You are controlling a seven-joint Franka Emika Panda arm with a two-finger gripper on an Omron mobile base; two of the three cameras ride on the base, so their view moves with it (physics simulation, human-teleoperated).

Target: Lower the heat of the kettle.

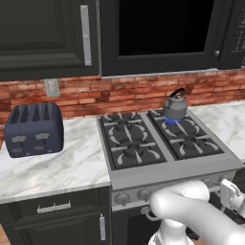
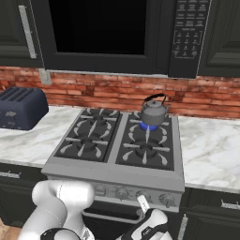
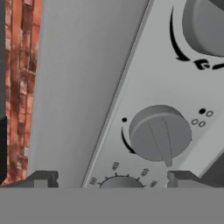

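Kettle [image 1: 174, 108] is sitting on the stove's [image 1: 191, 167] back right burner, blue flame [image 2: 149, 126] burning under it, so heat isn't lowered yet. Pincer [image 3: 111, 179] is hovering wide apart at a front-panel knob [image 3: 159, 133], gripping nothing; turning is left.

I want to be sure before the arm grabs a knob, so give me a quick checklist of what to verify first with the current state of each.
1. Kettle sits on the rear right burner with a blue flame under it: ok.
2. Gripper open, nothing between its fingers: ok.
3. A stove knob lies ahead of the fingertips in the hand view: ok.
4. That knob is the one for the kettle's burner: cannot tell.
5. Fingers straddle the knob: not ok, it sits ahead of them.
6. Toaster stands well left of the stove, away from the arm: ok.
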